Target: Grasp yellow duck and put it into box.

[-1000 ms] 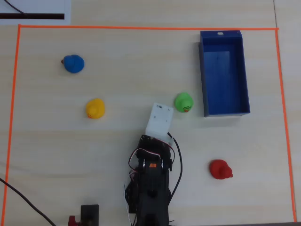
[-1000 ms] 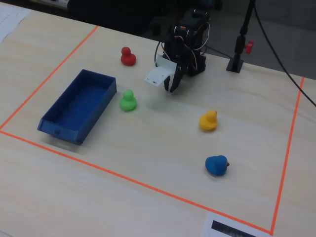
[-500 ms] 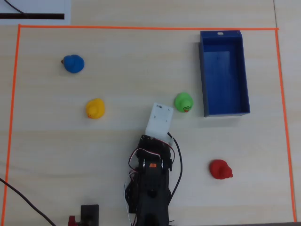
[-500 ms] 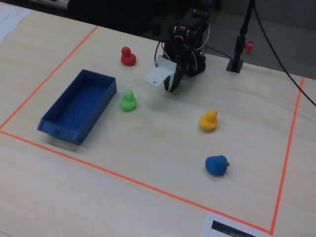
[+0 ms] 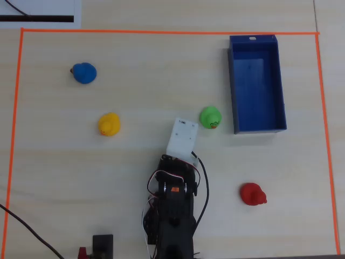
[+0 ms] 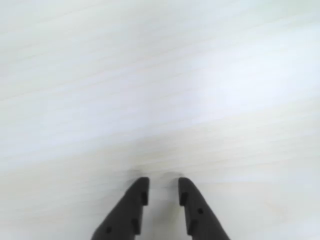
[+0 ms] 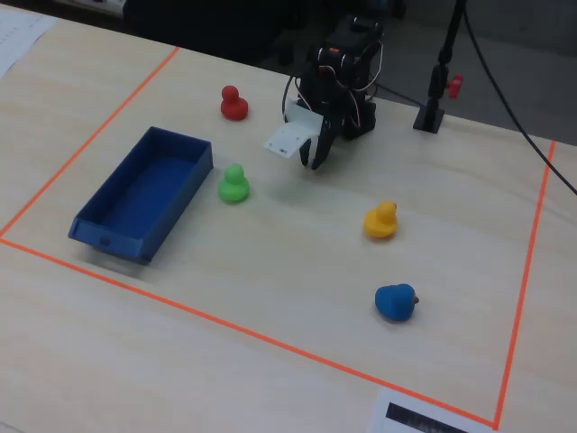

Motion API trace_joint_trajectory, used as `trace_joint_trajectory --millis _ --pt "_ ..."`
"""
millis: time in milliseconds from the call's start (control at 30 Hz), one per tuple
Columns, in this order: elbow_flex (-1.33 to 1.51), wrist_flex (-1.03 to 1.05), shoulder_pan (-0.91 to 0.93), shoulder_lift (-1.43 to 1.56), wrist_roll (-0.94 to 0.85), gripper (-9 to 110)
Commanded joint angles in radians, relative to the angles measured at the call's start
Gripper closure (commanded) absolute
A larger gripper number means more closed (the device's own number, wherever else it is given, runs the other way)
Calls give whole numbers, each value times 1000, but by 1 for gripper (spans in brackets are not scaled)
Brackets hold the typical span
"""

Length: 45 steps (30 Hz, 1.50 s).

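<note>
The yellow duck (image 5: 109,124) stands on the pale wooden table, left of the arm in the overhead view and right of it in the fixed view (image 7: 381,221). The dark-blue box (image 5: 235,91) lies empty at the upper right of the overhead view and at the left of the fixed view (image 7: 113,236). My gripper (image 6: 163,186) hangs low over bare table between the duck and the box, fingers a little apart with nothing between them. It also shows in the fixed view (image 7: 315,161). The white wrist housing (image 5: 182,137) hides it from above. The duck is not in the wrist view.
A green duck (image 5: 210,117) stands close to the right of the gripper, just left of the box. A red duck (image 5: 252,194) is at the lower right and a blue duck (image 5: 84,73) at the upper left. Orange tape (image 5: 161,32) frames the work area.
</note>
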Motion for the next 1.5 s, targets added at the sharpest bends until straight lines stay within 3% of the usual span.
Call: trace_joint_trajectory --millis 0,300,467,767,1067,1467 --pt "-6 20 -5 -2 0 95" --pt "-8 0 -32 -32 2 101" --pt "-291 -104 15 -491 14 101" --pt "-804 -8 63 -730 44 78" --pt "-1154 284 -201 -971 103 69" --pt "-1126 0 -528 -1249 486 64"
